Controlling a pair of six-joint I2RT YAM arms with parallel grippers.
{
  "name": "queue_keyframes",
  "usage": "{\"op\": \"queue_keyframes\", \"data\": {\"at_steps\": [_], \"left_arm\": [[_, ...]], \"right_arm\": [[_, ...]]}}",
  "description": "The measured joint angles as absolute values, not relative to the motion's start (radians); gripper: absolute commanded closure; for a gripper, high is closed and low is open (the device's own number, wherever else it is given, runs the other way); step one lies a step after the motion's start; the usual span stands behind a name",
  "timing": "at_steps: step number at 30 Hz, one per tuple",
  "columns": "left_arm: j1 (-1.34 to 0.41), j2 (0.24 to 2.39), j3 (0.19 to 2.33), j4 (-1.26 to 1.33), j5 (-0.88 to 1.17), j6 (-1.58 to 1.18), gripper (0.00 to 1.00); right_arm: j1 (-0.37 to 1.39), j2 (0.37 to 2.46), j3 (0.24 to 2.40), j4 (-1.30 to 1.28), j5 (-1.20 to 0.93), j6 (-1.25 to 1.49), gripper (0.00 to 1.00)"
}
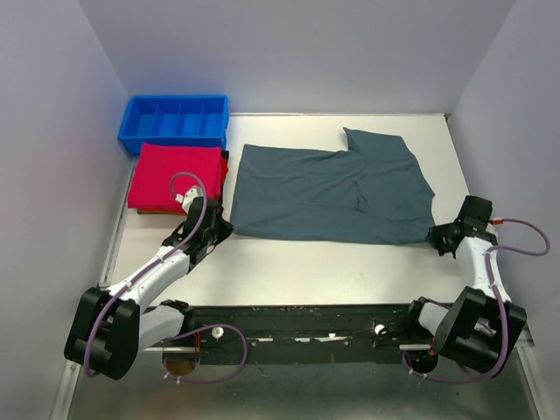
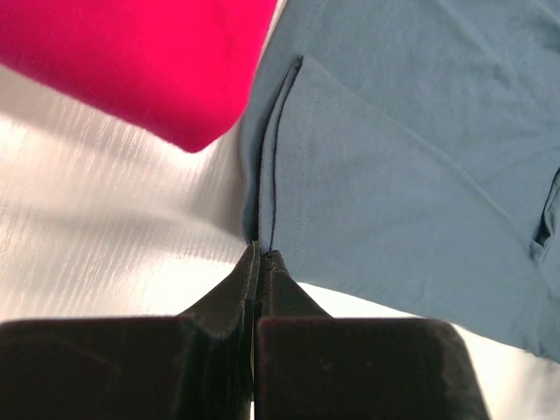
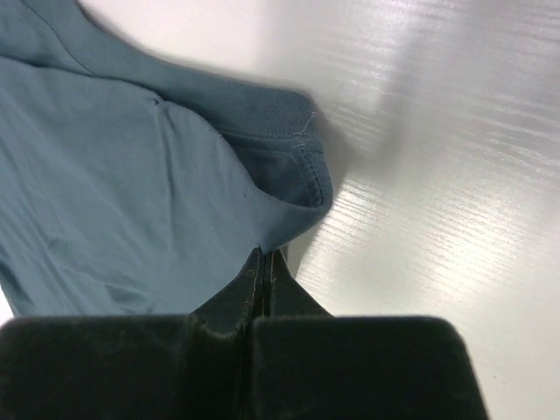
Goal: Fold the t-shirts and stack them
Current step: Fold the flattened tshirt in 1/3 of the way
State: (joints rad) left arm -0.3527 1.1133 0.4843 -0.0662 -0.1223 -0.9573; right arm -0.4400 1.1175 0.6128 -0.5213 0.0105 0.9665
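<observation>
A grey-blue t-shirt (image 1: 332,192) lies spread on the white table, partly folded, one sleeve sticking out at the far side. My left gripper (image 1: 223,229) is shut on its near left corner (image 2: 262,236). My right gripper (image 1: 435,236) is shut on its near right corner by the collar (image 3: 297,184). A folded red t-shirt (image 1: 178,175) lies on a stack to the left, and also shows in the left wrist view (image 2: 131,61).
A blue divided bin (image 1: 175,122) stands at the back left behind the red stack. Grey walls close the table on three sides. A black rail (image 1: 297,324) runs along the near edge between the arm bases.
</observation>
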Motion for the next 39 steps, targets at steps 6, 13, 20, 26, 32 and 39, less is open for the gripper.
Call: {"op": "queue_keyframes", "data": {"at_steps": [6,13,20,26,32,39], "left_arm": [[-0.347,1.095,0.467,-0.091,-0.127,-0.942,1.00],[-0.342,1.076,0.440,-0.099,-0.127,-0.929,0.53],[-0.340,1.082,0.425,-0.122,-0.131,-0.892,0.38],[-0.340,1.029,0.499,-0.173,-0.163,-0.837,0.43],[-0.340,1.078,0.595,-0.161,-0.148,-0.788,0.43],[-0.340,1.356,0.809,-0.146,-0.102,-0.738,0.39]], "right_arm": [[-0.440,1.019,0.574,-0.524,0.072,0.968,0.98],[-0.440,0.954,0.511,-0.529,0.141,0.960,0.52],[-0.440,0.923,0.499,-0.472,0.115,0.841,0.49],[-0.440,0.906,0.530,-0.380,0.014,0.693,0.53],[-0.408,1.010,0.637,-0.303,-0.088,0.620,0.56],[-0.274,1.249,0.817,-0.263,-0.124,0.595,0.61]]}}
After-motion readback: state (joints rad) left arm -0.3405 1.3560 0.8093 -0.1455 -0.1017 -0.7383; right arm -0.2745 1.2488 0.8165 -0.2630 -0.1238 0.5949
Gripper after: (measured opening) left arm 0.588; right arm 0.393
